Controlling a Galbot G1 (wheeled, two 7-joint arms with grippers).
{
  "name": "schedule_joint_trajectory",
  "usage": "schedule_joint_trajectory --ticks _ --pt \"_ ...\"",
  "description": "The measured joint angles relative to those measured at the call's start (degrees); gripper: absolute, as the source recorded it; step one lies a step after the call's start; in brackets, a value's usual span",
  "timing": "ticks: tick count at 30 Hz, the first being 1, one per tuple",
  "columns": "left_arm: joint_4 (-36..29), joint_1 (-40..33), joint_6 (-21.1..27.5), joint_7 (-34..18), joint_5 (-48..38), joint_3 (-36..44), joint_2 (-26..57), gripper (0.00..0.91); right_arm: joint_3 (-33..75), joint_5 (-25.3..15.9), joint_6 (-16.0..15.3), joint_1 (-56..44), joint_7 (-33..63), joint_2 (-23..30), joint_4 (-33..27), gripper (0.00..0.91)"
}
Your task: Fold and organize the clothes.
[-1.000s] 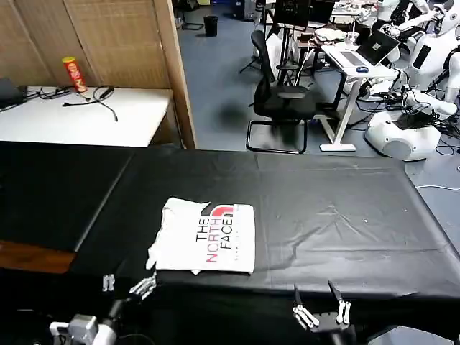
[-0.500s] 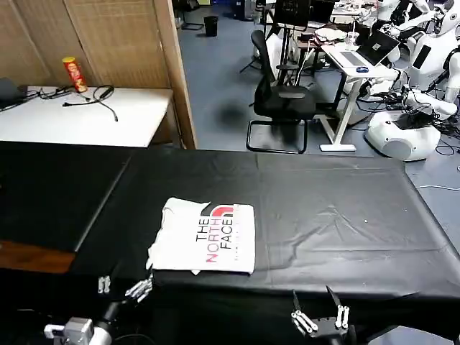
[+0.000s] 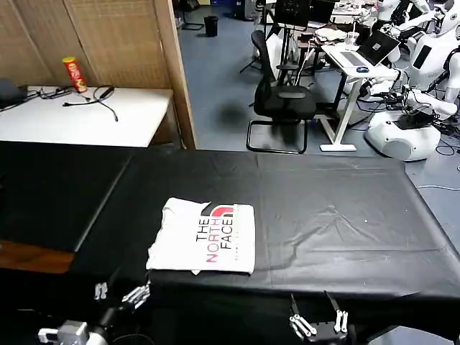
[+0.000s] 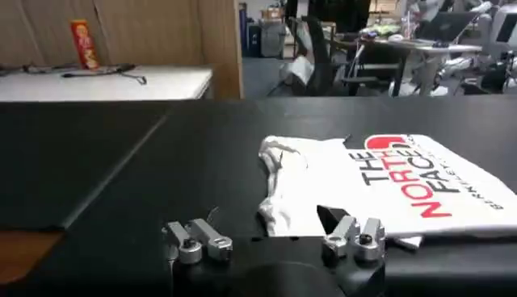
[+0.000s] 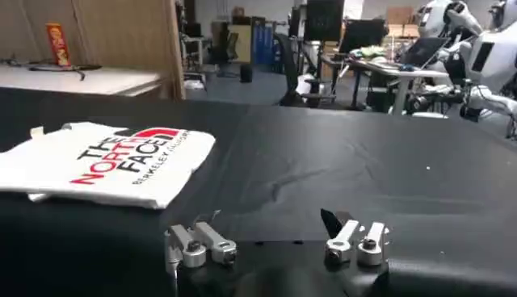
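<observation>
The white T-shirt [image 3: 205, 236] lies folded into a rectangle on the black tablecloth [image 3: 323, 215], "THE NORTH FACE" print facing up. It also appears in the left wrist view as the T-shirt [image 4: 380, 186] and in the right wrist view as the T-shirt [image 5: 105, 161]. My left gripper [image 3: 117, 292] hangs open at the table's near edge, just short of the shirt's near left corner, holding nothing. My right gripper [image 3: 315, 323] is open too, low at the near edge, well to the right of the shirt. In the wrist views the left gripper [image 4: 273, 240] and right gripper [image 5: 275, 242] have their fingers spread wide.
A white side table [image 3: 86, 115] with a red can [image 3: 72, 74] and cables stands at the back left. A wooden screen [image 3: 108, 39] rises behind it. Beyond the table are a black office chair [image 3: 284, 100], a desk with a laptop [image 3: 359, 61] and white robots [image 3: 406, 133].
Both grippers have drawn back toward me. The folded shirt has not moved.
</observation>
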Motion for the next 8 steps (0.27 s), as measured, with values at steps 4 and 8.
schedule_joint_trajectory --ticks 4,8 --pt "-0.14 0.23 0.19 0.0 -0.17 -0.12 0.02 0.878 -0.01 0.0 -0.01 -0.05 0.01 0.0 0.13 0.878" --pt "-0.14 0.2 0.18 0.02 -0.17 -0.13 0.02 0.878 -0.01 -0.01 -0.01 -0.08 0.01 0.0 0.18 0.878"
